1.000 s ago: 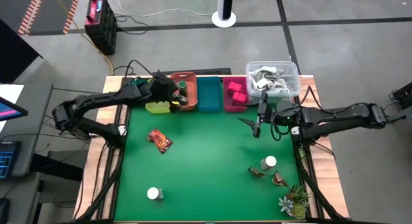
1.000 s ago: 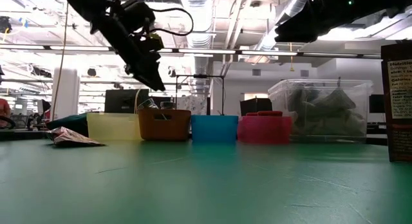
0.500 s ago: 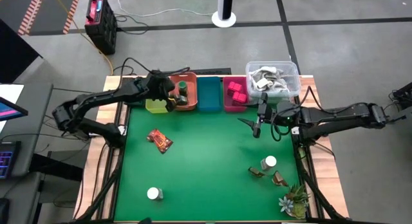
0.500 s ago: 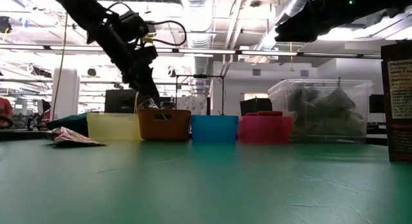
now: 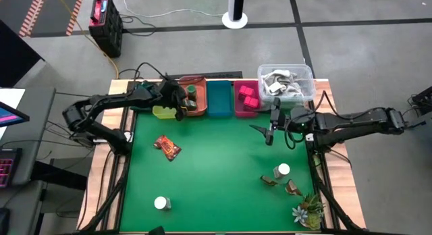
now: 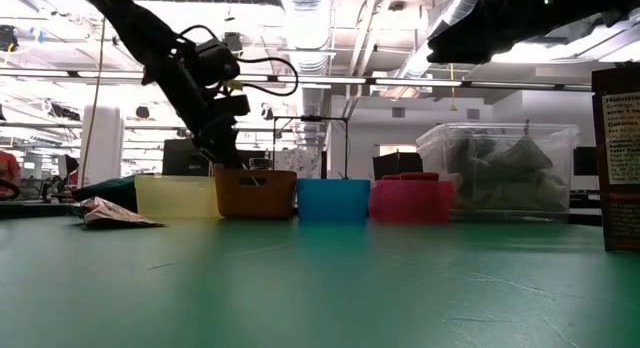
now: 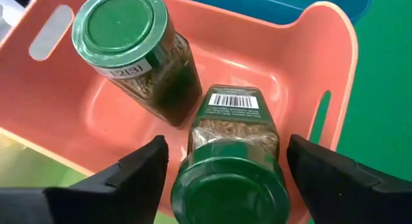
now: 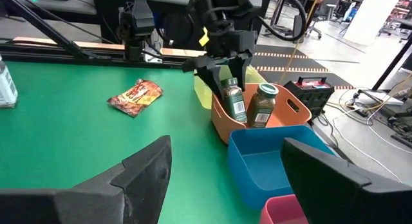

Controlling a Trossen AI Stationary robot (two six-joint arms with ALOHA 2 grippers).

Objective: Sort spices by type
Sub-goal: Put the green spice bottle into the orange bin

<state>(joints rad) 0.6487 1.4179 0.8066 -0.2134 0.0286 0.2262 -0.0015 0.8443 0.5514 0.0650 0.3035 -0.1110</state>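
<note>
Your left gripper (image 7: 222,166) stands apart over the orange bin (image 7: 257,63), its green jar (image 7: 232,153) resting inside beside its match (image 7: 138,53), grouped by type. Right gripper (image 5: 270,134) waits open, mid-table.

Four bins (image 5: 219,100) were lined up side by side along the far edge of the table (image 5: 216,174), with a lidless container (image 5: 287,82) at their right end. Two jars (image 7: 187,108) were set in the second bin from the left (image 5: 196,81), one upright, one tilted. A sachet (image 5: 167,146) was laid on the left half. One round jar (image 5: 161,203) was placed near the front left; another (image 5: 281,171) sat front right beside a small plant (image 5: 308,210).
</note>
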